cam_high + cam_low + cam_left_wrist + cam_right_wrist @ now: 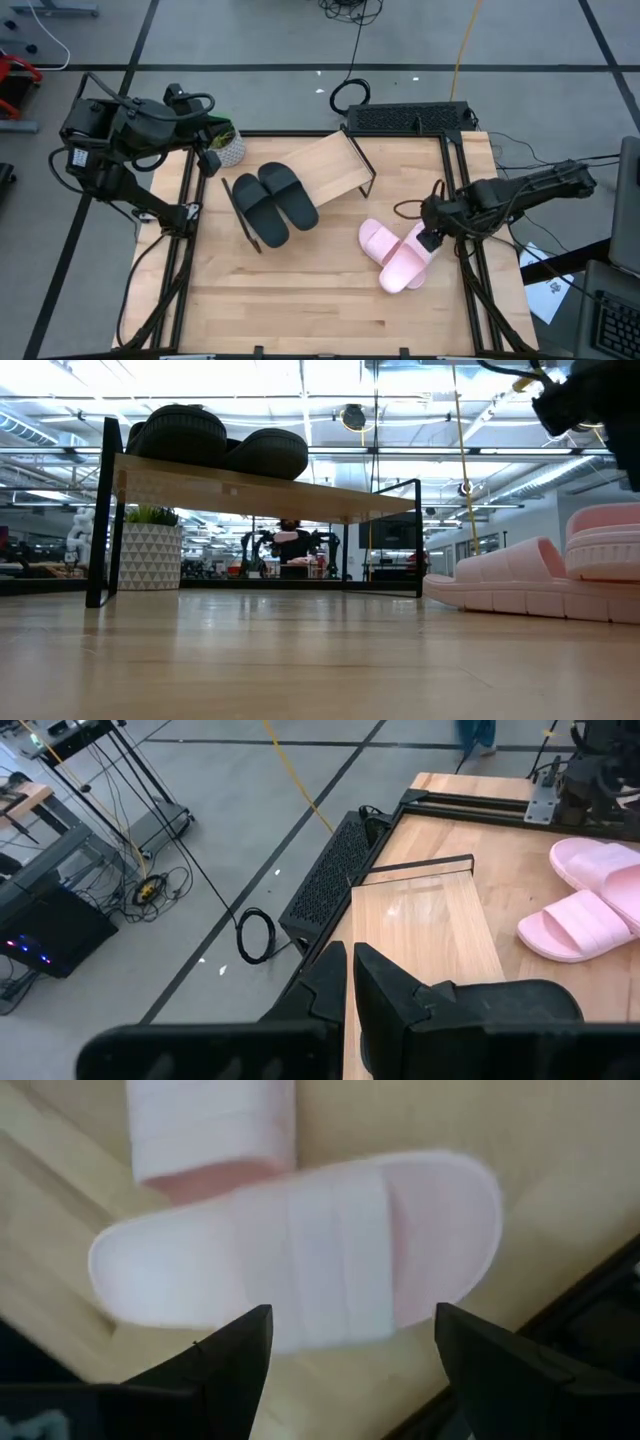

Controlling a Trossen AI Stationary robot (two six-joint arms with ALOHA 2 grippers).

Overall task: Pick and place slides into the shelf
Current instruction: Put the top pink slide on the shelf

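Observation:
The shelf point(335, 165) stands slantwise at mid-table, a long light wooden rack on dark legs point(100, 510). The two black slides point(275, 203) lie side by side on the end of its top nearer the left arm, and show in the low view point(215, 440). The two pink slides point(395, 252) lie soles down on the tabletop near the right edge, one resting partly on the other. My right gripper point(350, 1360) hovers open above the nearer pink slide point(300, 1260), its fingers spread along the slide's length. My left gripper point(350, 990) is shut, off the shelf's black-slide end, by the far left corner.
A white patterned plant pot point(228, 148) stands at the table's far left corner, beside the left gripper. A black perforated box point(410, 117) lies just past the far edge. Bare tabletop point(300, 290) stretches along the near side. Black frame rails point(470, 270) run along both side edges.

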